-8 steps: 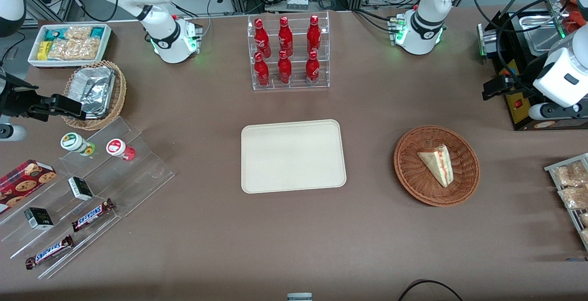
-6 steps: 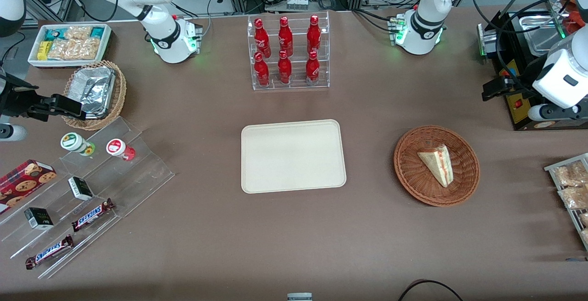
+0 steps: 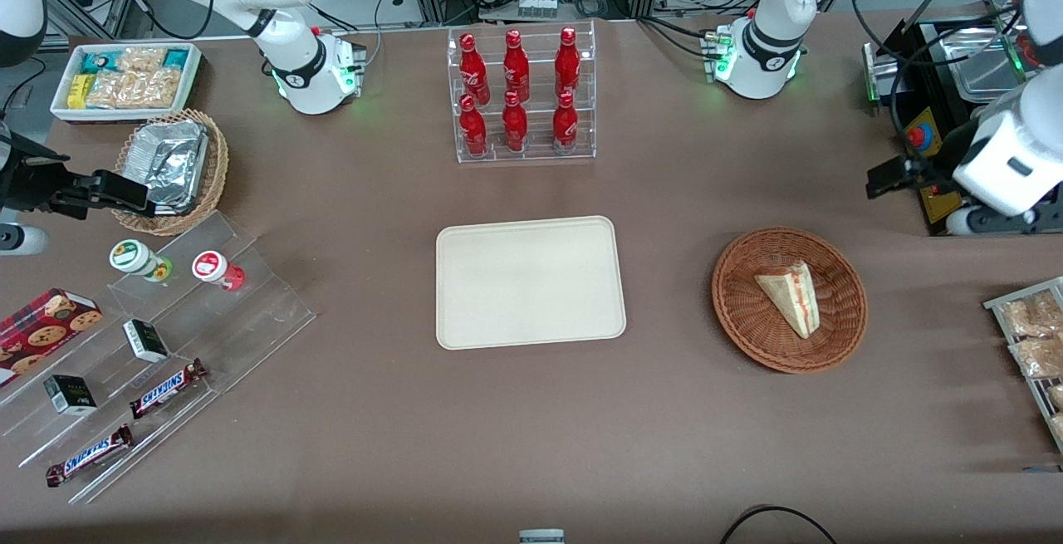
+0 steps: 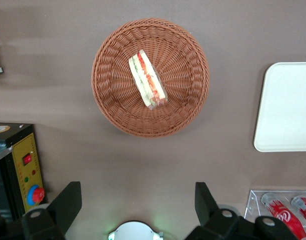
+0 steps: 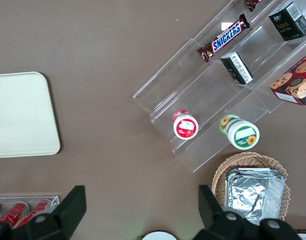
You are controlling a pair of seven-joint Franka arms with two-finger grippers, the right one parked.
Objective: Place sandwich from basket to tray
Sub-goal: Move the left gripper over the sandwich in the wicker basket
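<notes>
Shifting slightly since earlier, the tool (image 4: 134,202) hung wide open, high above bare worktop (image 3: 664,411), at two o'clock from the basket (image 3: 739,311) holding the sandwich (image 3: 789,297).

My left arm reaches in from the working end of the table, wrist held high and level, and my gripper (image 4: 135,202) hangs with its two fingers (image 4: 68,200) spread wide apart, holding nothing.

Looks like a robotics lab dressed up as a snack shop: arms bolted to a brown desk (image 3: 374,444), cable tangles, acrylic cola bottle rack (image 3: 523,95).
</notes>
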